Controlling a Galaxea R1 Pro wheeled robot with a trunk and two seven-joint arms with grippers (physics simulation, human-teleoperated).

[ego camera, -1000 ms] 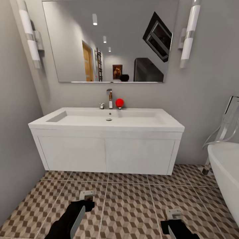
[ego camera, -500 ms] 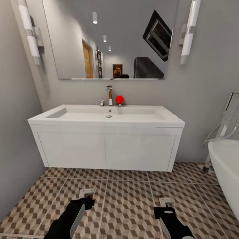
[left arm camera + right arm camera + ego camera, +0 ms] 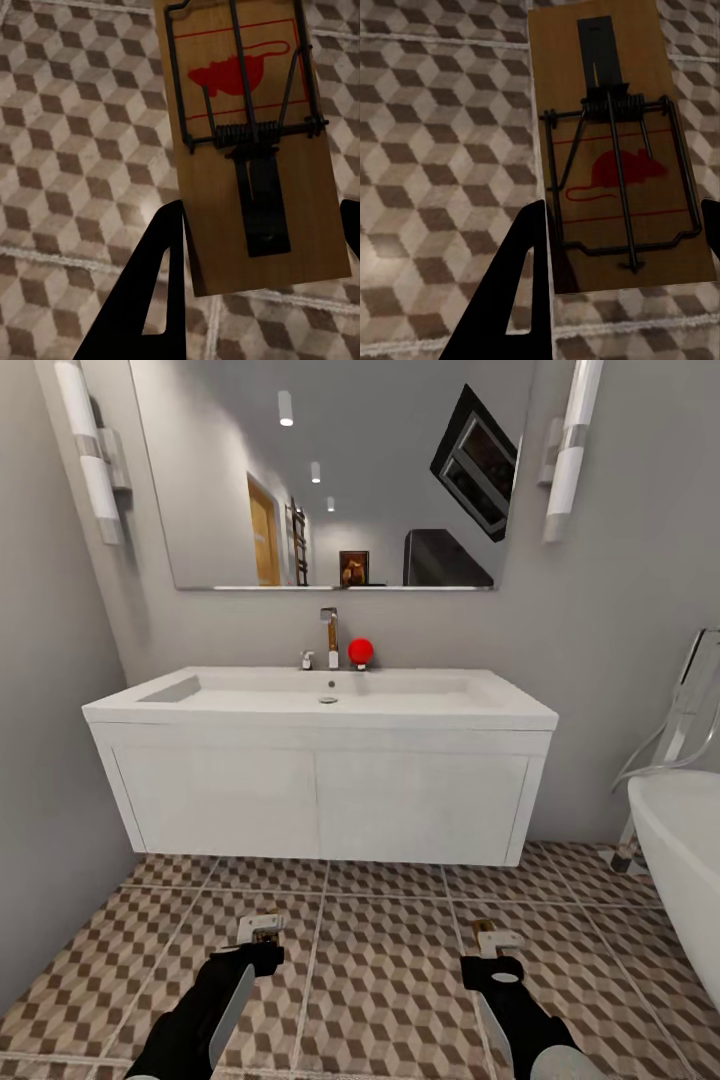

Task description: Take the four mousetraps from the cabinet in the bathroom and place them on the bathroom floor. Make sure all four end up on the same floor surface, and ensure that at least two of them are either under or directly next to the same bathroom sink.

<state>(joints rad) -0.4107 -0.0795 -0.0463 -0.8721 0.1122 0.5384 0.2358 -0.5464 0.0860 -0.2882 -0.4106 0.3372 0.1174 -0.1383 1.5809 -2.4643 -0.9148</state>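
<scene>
At the far left of the head view a grey wall carries a tubular wall light [image 3: 88, 455], and beside it a wide mirror [image 3: 330, 470] hangs over the sink [image 3: 320, 698]. The sink is a white rectangular basin on a white box vanity [image 3: 320, 800], with a chrome tap [image 3: 330, 635] at its back edge and a small red ball [image 3: 360, 651] just beside the tap. A second tubular light [image 3: 565, 455] flanks the mirror on the other side, and the curved rim of a white bathtub [image 3: 680, 860] comes in at the right edge.

Below the vanity spreads the bathroom floor [image 3: 390, 980], its tiles printed with brown, beige and white cubes. The left gripper [image 3: 262, 940] hangs low over these tiles in front of the sink's left half, its jaws closed on a mousetrap [image 3: 251, 142]: in the left wrist view the wooden slab sits between the dark fingers [image 3: 154, 300], its wire spring and a red mouse print facing the camera, with the floor behind it. Further right, the right gripper [image 3: 495, 945] hangs over the tiles in front of the sink's right half, its jaws likewise clamping a second mousetrap [image 3: 619, 150], seen in the right wrist view with the same wire frame and red print. Both traps are held above the floor, well apart from each other.
</scene>
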